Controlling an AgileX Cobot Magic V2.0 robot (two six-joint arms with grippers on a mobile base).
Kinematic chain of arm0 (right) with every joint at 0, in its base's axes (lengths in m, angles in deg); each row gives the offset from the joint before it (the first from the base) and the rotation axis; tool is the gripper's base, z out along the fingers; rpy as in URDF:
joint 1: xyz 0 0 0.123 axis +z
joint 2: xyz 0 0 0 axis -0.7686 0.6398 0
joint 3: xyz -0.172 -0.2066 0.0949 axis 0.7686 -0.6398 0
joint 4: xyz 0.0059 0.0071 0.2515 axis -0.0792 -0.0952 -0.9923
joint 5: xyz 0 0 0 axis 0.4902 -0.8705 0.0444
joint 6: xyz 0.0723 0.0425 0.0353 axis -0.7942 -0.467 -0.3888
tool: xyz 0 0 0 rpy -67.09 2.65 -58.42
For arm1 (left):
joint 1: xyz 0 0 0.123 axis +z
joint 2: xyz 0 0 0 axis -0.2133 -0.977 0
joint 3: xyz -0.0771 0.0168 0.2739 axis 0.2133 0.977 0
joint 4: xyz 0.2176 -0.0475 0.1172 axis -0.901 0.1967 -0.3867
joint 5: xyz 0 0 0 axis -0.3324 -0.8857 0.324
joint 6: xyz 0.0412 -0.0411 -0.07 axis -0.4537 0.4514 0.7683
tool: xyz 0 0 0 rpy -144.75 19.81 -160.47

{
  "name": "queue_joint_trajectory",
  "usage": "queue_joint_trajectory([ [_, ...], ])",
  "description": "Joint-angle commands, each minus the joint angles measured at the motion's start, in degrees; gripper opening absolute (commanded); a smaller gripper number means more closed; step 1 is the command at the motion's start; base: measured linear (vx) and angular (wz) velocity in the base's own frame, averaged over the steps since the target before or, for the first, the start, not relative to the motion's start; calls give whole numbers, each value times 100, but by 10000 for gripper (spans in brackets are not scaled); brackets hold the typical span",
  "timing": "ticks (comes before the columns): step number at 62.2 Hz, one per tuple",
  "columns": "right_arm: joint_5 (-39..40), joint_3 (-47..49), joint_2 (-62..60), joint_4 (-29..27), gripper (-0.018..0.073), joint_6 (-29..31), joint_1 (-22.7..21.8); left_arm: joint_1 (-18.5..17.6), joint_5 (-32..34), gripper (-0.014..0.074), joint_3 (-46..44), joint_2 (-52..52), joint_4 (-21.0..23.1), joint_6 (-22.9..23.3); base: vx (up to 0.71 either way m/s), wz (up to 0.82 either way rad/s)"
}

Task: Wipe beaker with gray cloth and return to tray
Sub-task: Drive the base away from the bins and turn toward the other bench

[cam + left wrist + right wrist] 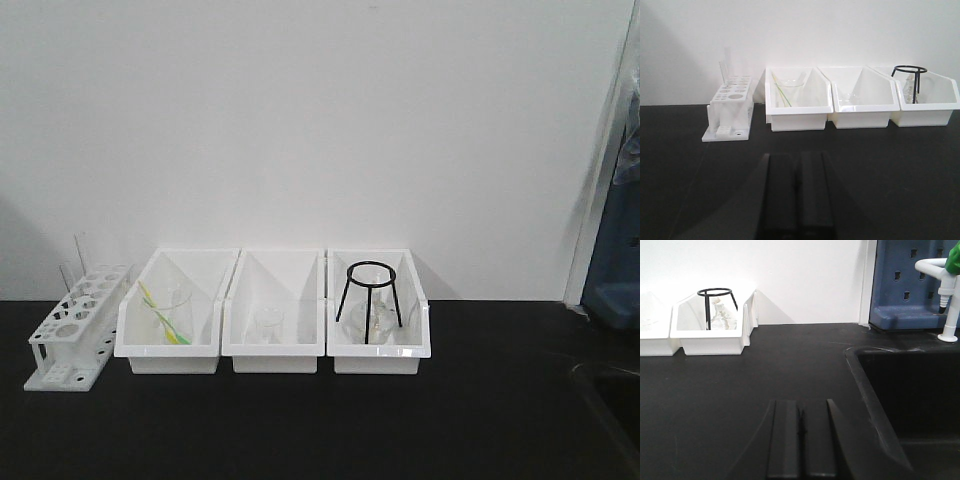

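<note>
Three white trays stand in a row against the wall. The left tray (165,350) holds a clear glass beaker (170,312) with a yellow-green rod in it. The middle tray (273,350) holds a small clear beaker (268,325). Both beakers also show in the left wrist view, the large one (788,90) and the small one (850,97). The gray cloth is not in view. My left gripper (796,156) is shut and empty, low over the black table, well in front of the trays. My right gripper (801,402) is shut and empty, next to the sink edge.
The right tray (380,352) holds a black tripod ring stand (370,300) over glassware. A white test-tube rack (75,325) stands left of the trays. A black sink (910,390), a white faucet (945,295) and a blue pegboard (905,285) are at the right.
</note>
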Motion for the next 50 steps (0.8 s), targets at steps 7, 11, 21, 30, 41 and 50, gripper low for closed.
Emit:
queue_joint_trajectory([
  [7, 464, -29, -50, 43, -11, 45, -44, 16, 493, -6, 176, 86, 45, 6, 0, 0],
  [11, 464, -29, -50, 43, -11, 45, -44, 16, 493, -6, 176, 86, 45, 6, 0, 0],
  [21, 464, -29, -50, 43, -11, 45, -44, 16, 493, -6, 176, 86, 45, 6, 0, 0],
  [30, 464, -29, -50, 43, -11, 45, -44, 16, 493, -6, 176, 86, 45, 6, 0, 0],
  [41, 464, -29, -50, 43, -11, 45, -44, 16, 493, -6, 176, 86, 45, 6, -1, 2],
  [50, 464, -29, -50, 43, -11, 45, -44, 16, 493, -6, 176, 86, 45, 6, -5, 3],
])
